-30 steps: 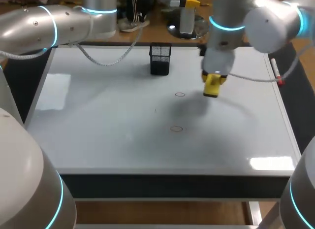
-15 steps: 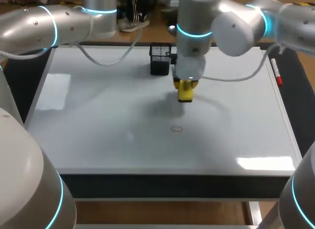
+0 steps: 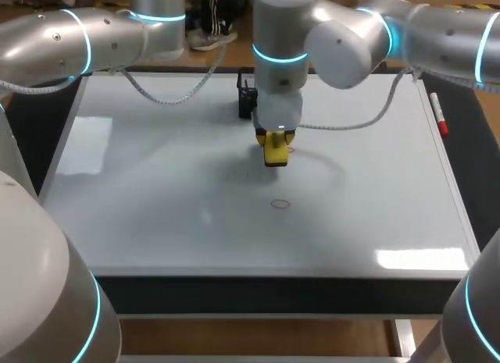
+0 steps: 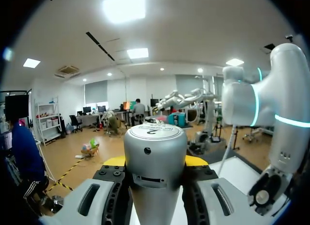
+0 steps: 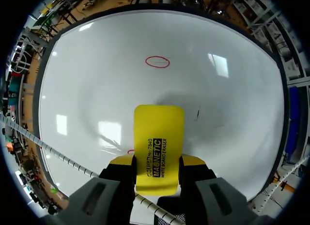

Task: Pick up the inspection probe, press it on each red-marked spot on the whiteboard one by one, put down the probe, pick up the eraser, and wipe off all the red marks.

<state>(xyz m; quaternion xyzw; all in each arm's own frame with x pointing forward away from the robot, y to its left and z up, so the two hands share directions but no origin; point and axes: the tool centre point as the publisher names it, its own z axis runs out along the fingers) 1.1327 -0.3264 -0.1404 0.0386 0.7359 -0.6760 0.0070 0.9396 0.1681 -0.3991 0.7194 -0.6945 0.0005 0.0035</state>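
Yellow eraser [image 3: 275, 151] in clenched right jaws, well inside whiteboard [image 3: 156, 191] edges; left jaws clasp probe [image 4: 155, 159].

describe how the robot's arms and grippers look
The left arm and right arm are fat, rounded tubes in glossy silver-white, with glowing cyan rings at the joints. A pale ribbed cable hangs loose from each. The left gripper and right gripper have dark grey blocky bodies with slotted housings and bright yellow fingertips.
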